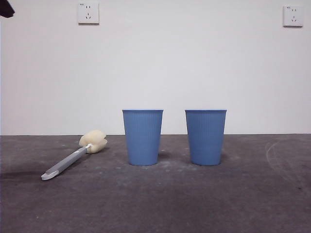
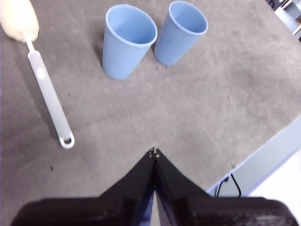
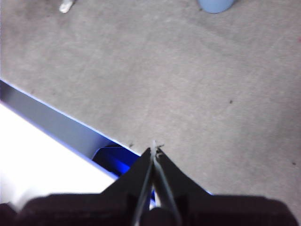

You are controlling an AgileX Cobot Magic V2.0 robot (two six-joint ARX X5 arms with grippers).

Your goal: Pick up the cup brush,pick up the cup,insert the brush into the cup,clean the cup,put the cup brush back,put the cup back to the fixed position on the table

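Two identical blue cups are seen upright side by side on the tabletop (image 1: 155, 204), apart from each other: one cup (image 1: 143, 137) nearer the brush, the other cup (image 1: 205, 137) on the far side of it. Which one is the task's cup cannot be told from looks.

The cup brush (image 1: 75, 156) is laid flat on the tabletop beside the first cup, not touching it. The sponge head points toward the wall, the white handle tip toward the camera. In the left wrist view the sponge head is cut off by the frame edge; the handle and its ringed tip are fully seen.

The left claw (image 2: 154, 153) is held above bare tabletop, well apart from brush and cups, jaws pressed together, nothing gripped.

The right claw (image 3: 154, 149) is held near the tabletop's edge, jaws together, nothing held. In its view only the base of one cup and the white tip of the brush handle are caught at the frame edge; the picture is soft.

In the front view only a black tip (image 1: 6, 8) is visible at a top corner; which arm it belongs to cannot be told.

Two wall sockets (image 1: 88, 13) are seen on the white wall behind.
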